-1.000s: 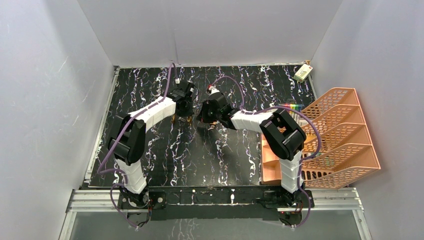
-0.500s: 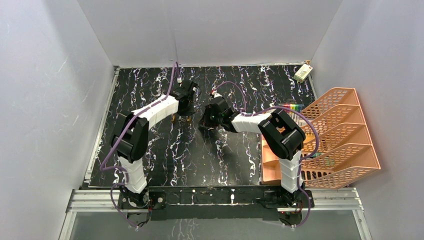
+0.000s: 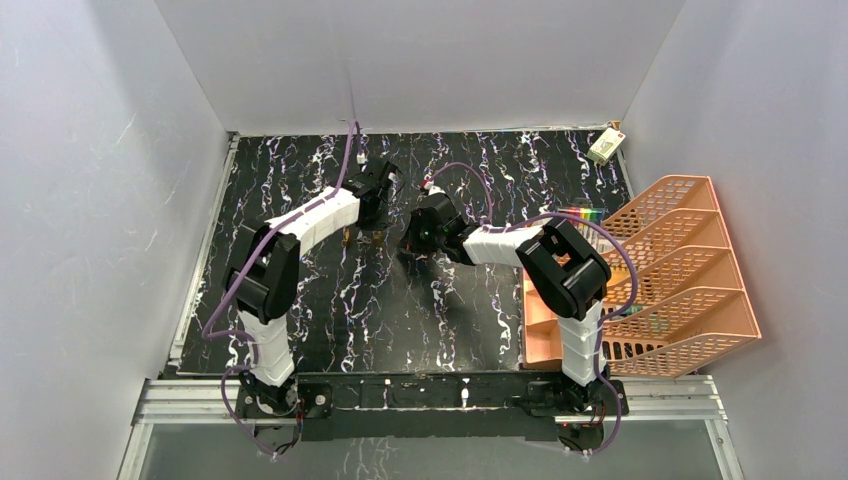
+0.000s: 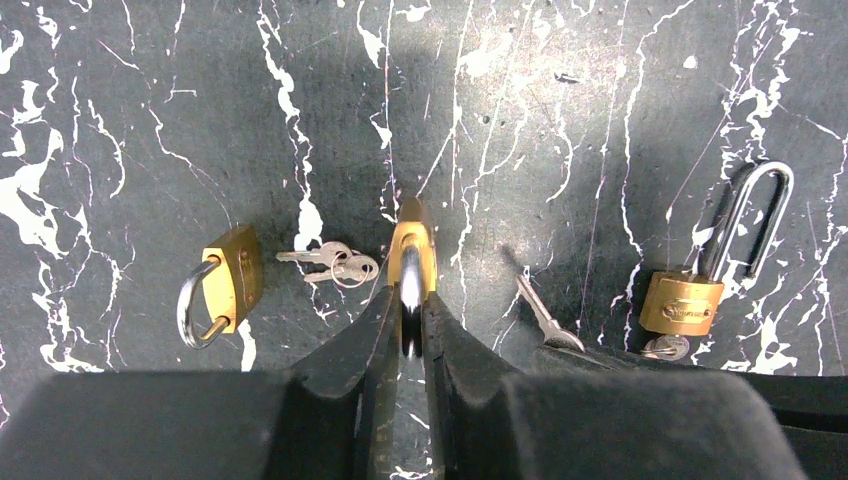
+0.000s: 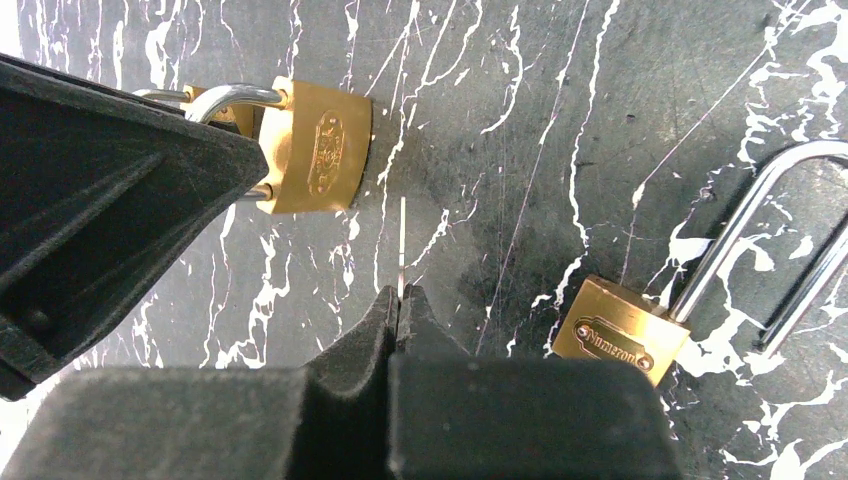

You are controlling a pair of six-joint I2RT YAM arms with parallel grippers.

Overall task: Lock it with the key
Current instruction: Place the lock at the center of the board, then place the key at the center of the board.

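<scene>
My left gripper (image 4: 410, 300) is shut on the steel shackle of a brass padlock (image 4: 412, 240) and holds it edge-on just above the black marbled table. In the right wrist view the same padlock (image 5: 318, 160) shows its face at upper left. My right gripper (image 5: 401, 295) is shut on a small silver key (image 5: 401, 250); its blade points forward, just right of the padlock's body and apart from it. The key also shows in the left wrist view (image 4: 540, 310). In the top view the two grippers, left (image 3: 372, 215) and right (image 3: 415, 238), face each other at mid-table.
A small brass padlock with a closed shackle (image 4: 225, 285) and a ring of keys (image 4: 330, 265) lie to the left. A long-shackle brass padlock (image 4: 690, 290) lies to the right, also seen in the right wrist view (image 5: 620, 330). An orange tiered tray (image 3: 660, 270) stands at the right; a small box (image 3: 606, 146) sits at the back corner.
The left gripper with its padlock has shifted slightly toward the back right. The right gripper with the key has edged a little lower. Both grips are unchanged.
</scene>
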